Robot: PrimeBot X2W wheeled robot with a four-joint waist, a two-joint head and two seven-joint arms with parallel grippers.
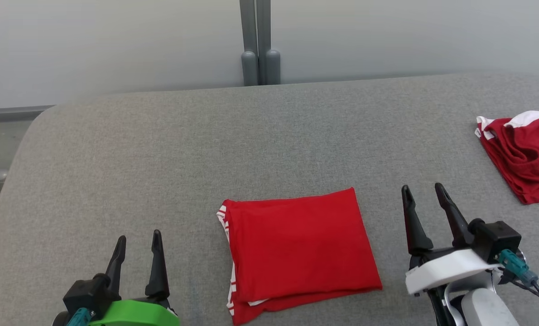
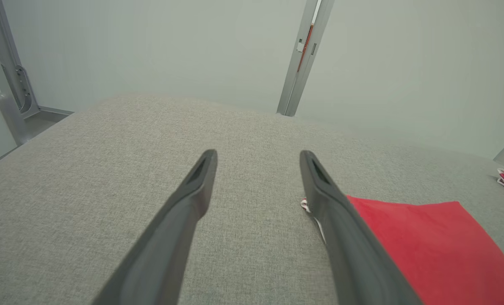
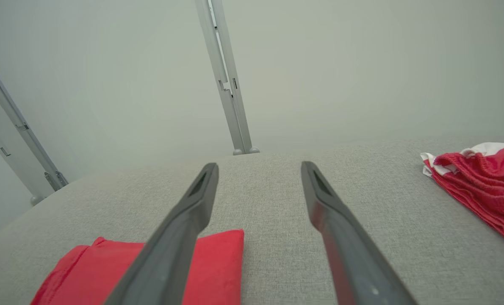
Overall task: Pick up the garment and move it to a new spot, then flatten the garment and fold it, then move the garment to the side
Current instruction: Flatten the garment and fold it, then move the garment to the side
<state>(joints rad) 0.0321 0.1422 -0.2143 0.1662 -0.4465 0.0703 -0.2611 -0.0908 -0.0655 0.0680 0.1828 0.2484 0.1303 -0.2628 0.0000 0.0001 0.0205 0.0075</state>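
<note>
Your left gripper point(image 1: 139, 235) sits at the lower left of the head view. Its two dark fingers stand well apart and there is nothing between them. In the left wrist view you see bare grey cloth in the gap.

Your right gripper point(image 1: 422, 186) is at the lower right, a little higher in the frame. Its jaws are also wide apart and hold nothing. Both grippers are apart from the clothing.

Between the two grippers, in the lower middle of the head view, lies the folded red garment point(image 1: 299, 249). It is a flat, almost rectangular packet, slightly turned, with white trim showing along its left edge and at its lower left corner. In the left wrist view it is at the lower right, partly behind one finger. In the right wrist view it is at the lower left, again partly behind a finger.

A second garment point(image 1: 523, 154), red with white parts and crumpled, lies at the right edge of the head view, well apart from the folded one.

Both pieces rest on a grey fabric-covered surface point(image 1: 161, 149) with a rounded corner at the upper left. Behind it you see a pale wall point(image 1: 115, 40) and a grey metal post point(image 1: 260, 45) at the top middle.
</note>
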